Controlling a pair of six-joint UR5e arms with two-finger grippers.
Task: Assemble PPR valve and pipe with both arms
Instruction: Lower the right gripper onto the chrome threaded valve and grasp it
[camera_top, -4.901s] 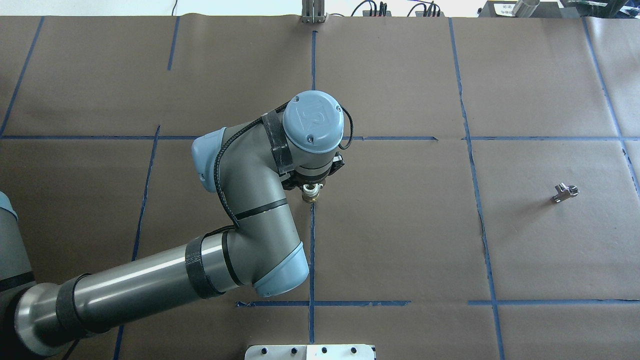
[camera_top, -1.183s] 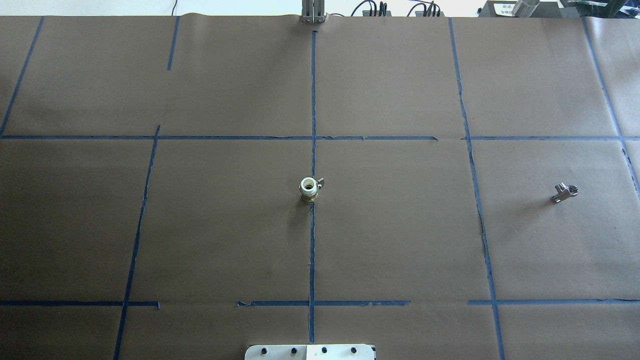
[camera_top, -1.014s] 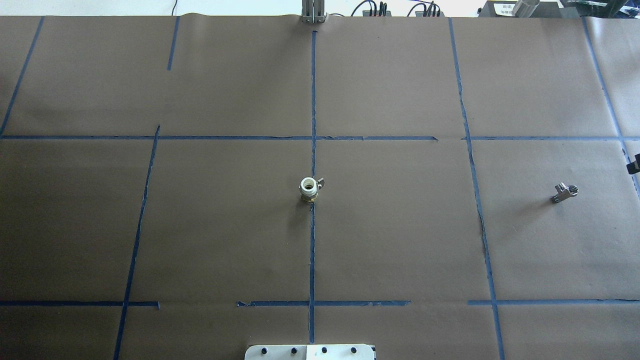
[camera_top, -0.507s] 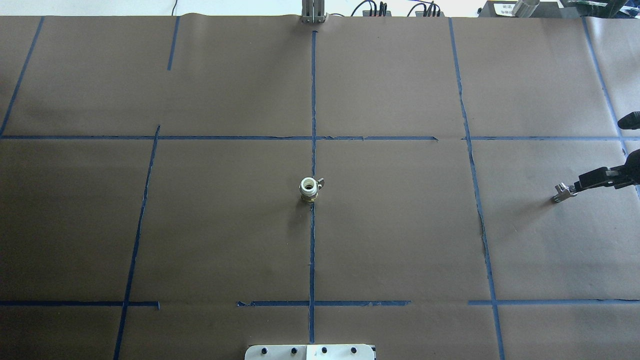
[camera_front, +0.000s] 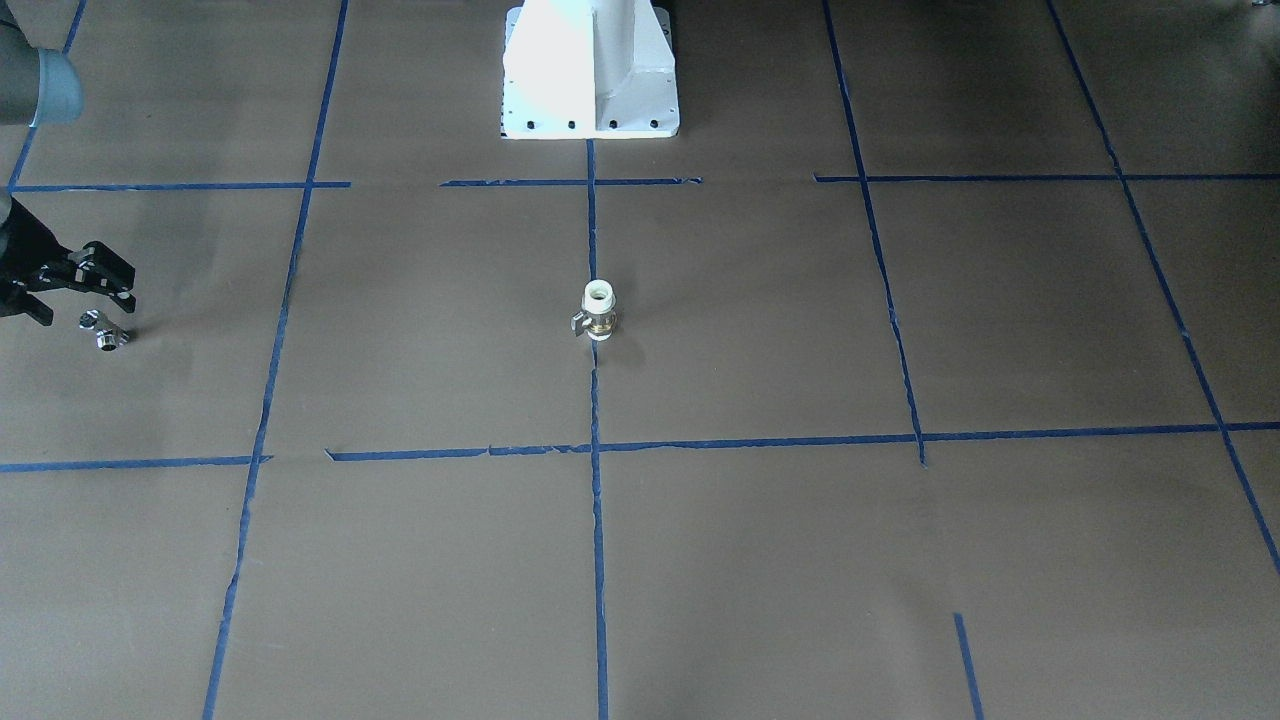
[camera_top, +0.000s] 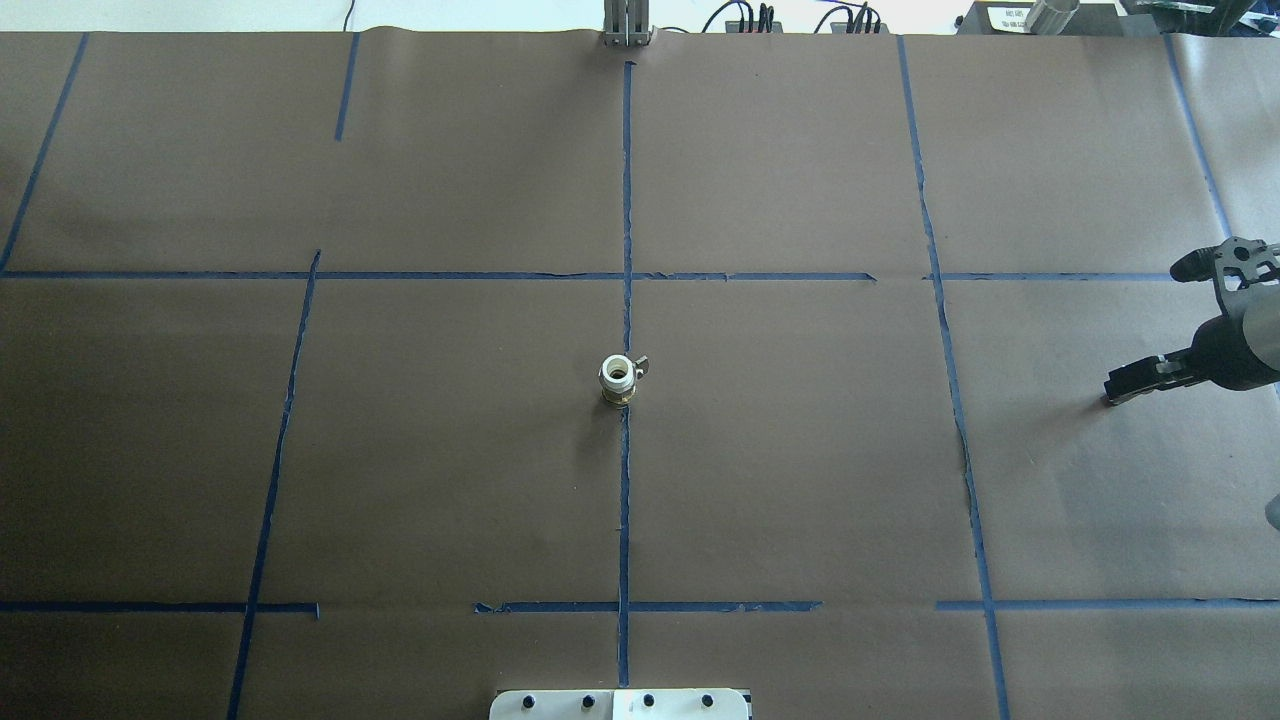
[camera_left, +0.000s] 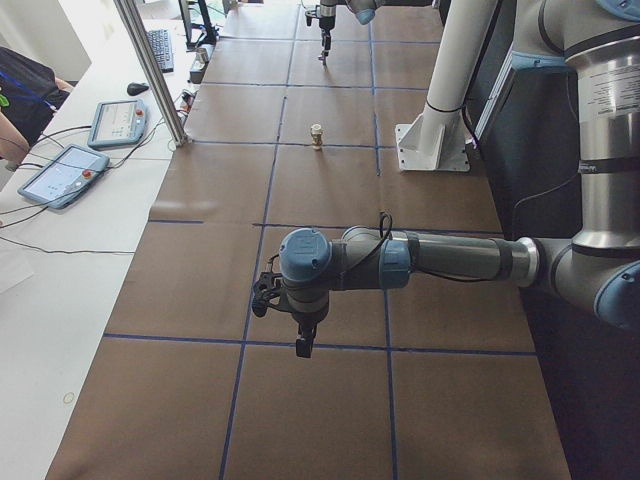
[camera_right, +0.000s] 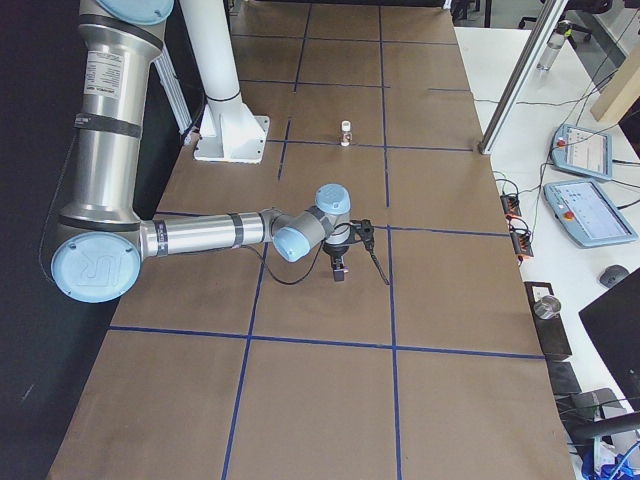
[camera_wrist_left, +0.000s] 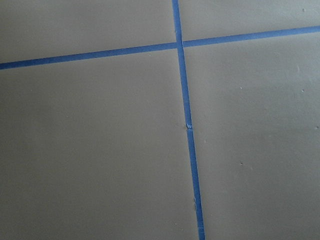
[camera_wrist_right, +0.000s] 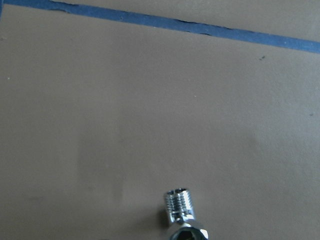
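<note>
The PPR valve (camera_top: 620, 378) stands upright on the centre tape line, white end up, grey lever to one side; it also shows in the front view (camera_front: 598, 310). The chrome pipe (camera_front: 104, 333) lies far on my right side and shows at the bottom of the right wrist view (camera_wrist_right: 182, 217). My right gripper (camera_top: 1146, 330) is open wide and hovers over the pipe, with one finger hiding it from overhead; in the front view it (camera_front: 88, 300) sits just behind the pipe. My left gripper (camera_left: 300, 335) shows only in the exterior left view, far from the valve; I cannot tell its state.
The white robot base plate (camera_front: 590, 90) sits at the table's near edge behind the valve. A metal post (camera_top: 627, 25) stands at the far edge. Teach pendants (camera_left: 60, 175) lie on the side bench. Blue tape lines (camera_top: 625, 500) grid the brown table cover.
The left arm let go of the valve, left it standing at the centre and drew back out of the overhead view. The right gripper came in from the right edge and now covers the pipe.
</note>
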